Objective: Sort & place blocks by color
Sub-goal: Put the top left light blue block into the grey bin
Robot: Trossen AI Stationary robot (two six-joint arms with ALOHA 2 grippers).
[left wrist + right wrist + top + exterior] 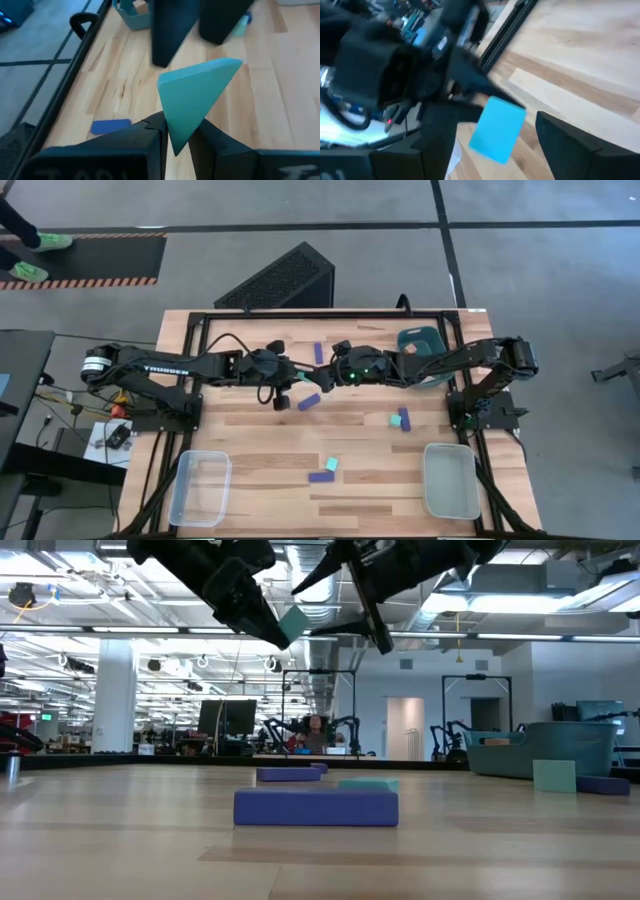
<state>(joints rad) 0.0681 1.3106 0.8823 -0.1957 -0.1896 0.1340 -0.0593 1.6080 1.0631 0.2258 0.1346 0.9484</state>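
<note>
Teal wedge [195,100] between left fingers [150,132]

Teal wedge [197,95] aloft, apparently pinched.

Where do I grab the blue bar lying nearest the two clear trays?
From straight above, pinch the blue bar across its long sides, toward the end away from the teal cube: it lies flat, and the cube crowds its other end.

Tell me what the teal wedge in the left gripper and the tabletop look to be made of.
Teal wedge, pinched in the left gripper: probably painted wood or plastic; flat matte colour, crisp edges, no grain showing. Tabletop: light wood planks, going by grain streaks and seams, with a smooth, faintly glossy finish.
</note>
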